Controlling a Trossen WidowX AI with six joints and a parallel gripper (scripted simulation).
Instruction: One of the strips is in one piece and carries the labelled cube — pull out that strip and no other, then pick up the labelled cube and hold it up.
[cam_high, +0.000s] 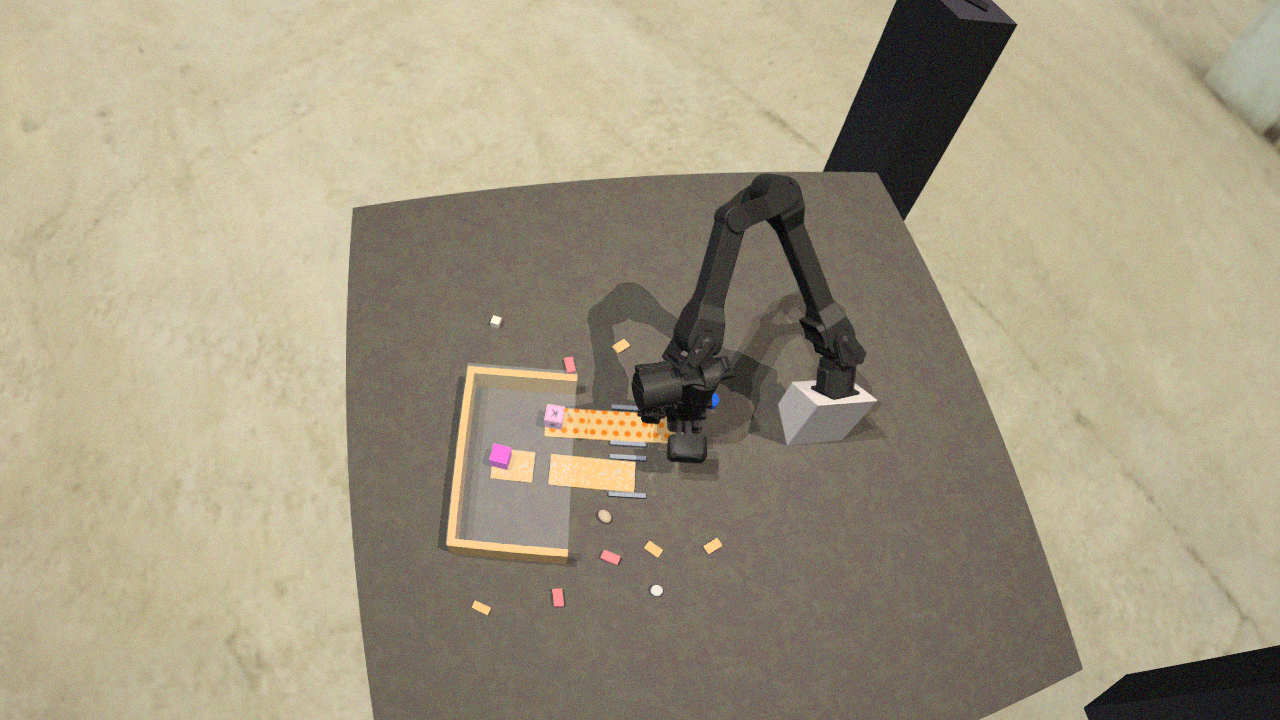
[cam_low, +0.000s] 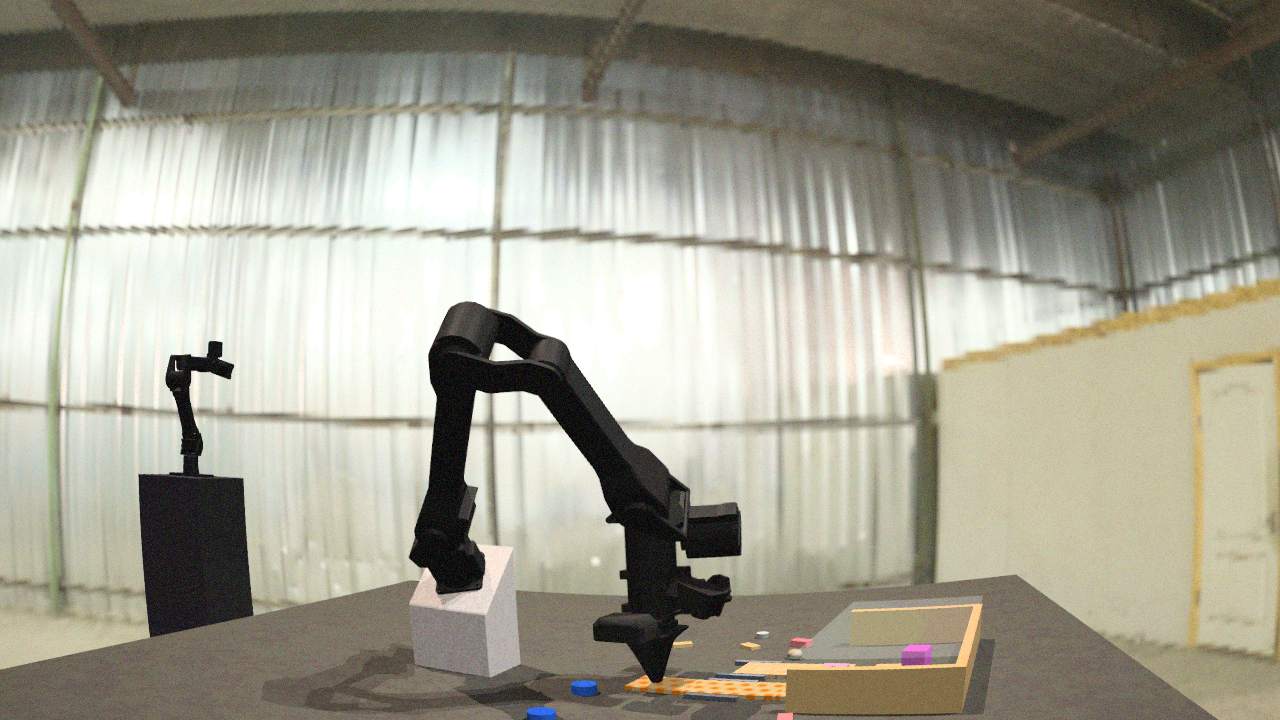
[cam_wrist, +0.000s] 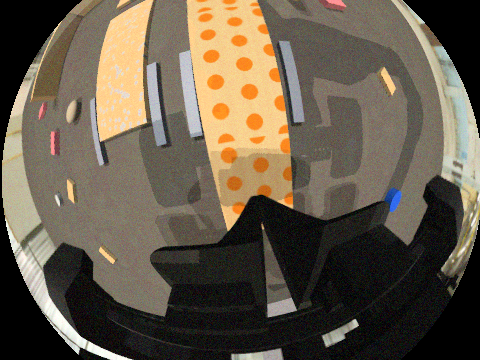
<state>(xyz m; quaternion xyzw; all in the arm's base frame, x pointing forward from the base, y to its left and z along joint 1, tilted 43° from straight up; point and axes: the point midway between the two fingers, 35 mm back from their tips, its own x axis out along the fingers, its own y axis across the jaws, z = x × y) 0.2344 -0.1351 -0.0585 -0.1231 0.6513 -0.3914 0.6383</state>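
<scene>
The dotted strip (cam_high: 608, 424) (cam_low: 733, 688) (cam_wrist: 240, 100) is in one piece and reaches out between its guide rails. The pink cube with a K (cam_high: 554, 415) sits on its far end, just inside the box's open side. My gripper (cam_low: 657, 677) (cam_wrist: 256, 200) is shut and empty, its tips down on the strip's near end. In the top view the arm hides the tips. The speckled strip (cam_high: 590, 472) (cam_wrist: 122, 75) is split by a gap from its short rear piece (cam_high: 519, 466), which has a plain magenta cube (cam_high: 500, 456) (cam_low: 916, 655) at its edge.
The box's wooden wall (cam_high: 460, 447) (cam_low: 872, 694) stands on three sides. Low grey rails (cam_high: 626, 495) (cam_wrist: 292, 82) flank the strips. A blue disc (cam_high: 714, 399) (cam_low: 583, 687) (cam_wrist: 394, 200) lies near the gripper. A brown stone (cam_high: 605, 516) and small coloured blocks lie around.
</scene>
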